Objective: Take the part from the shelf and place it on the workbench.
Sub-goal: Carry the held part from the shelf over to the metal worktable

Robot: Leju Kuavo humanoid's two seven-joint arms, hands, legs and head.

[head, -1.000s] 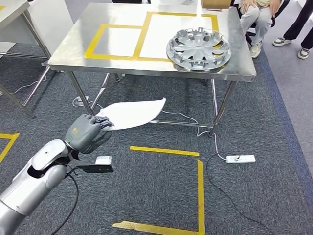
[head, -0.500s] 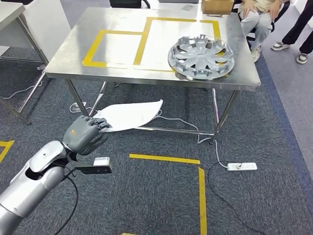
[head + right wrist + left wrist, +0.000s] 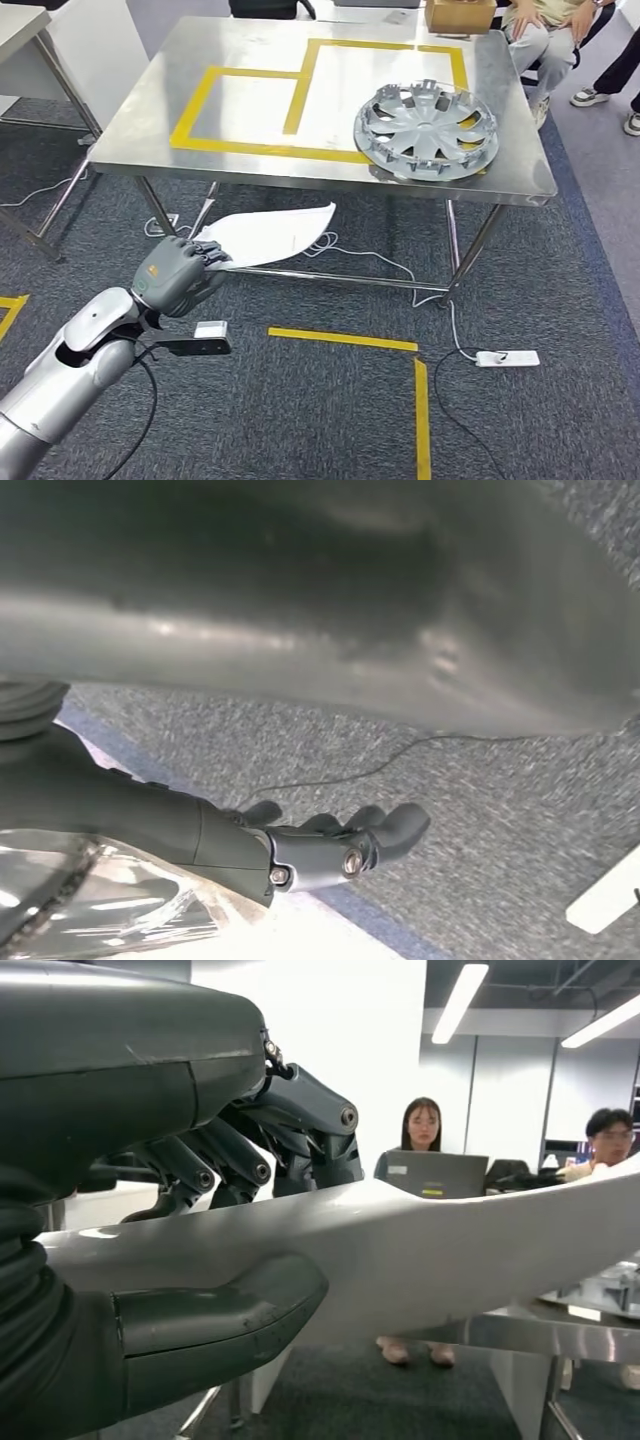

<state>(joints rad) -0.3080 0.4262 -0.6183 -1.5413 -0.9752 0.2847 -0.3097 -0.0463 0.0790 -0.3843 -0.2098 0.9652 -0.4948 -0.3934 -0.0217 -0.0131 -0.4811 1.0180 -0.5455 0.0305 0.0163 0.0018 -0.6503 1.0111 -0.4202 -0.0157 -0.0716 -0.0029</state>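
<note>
White trim panel [image 3: 264, 234] grasped in left hand [image 3: 172, 275] fingers, above and short of the bench [image 3: 136, 120] edge; its tip could strike that edge.

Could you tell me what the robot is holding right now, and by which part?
The left hand grips a long white curved part at its narrow near end.

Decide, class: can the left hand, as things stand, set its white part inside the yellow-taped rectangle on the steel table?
Probably not yet: the left hand holds the white part above but short of the steel table.
</note>
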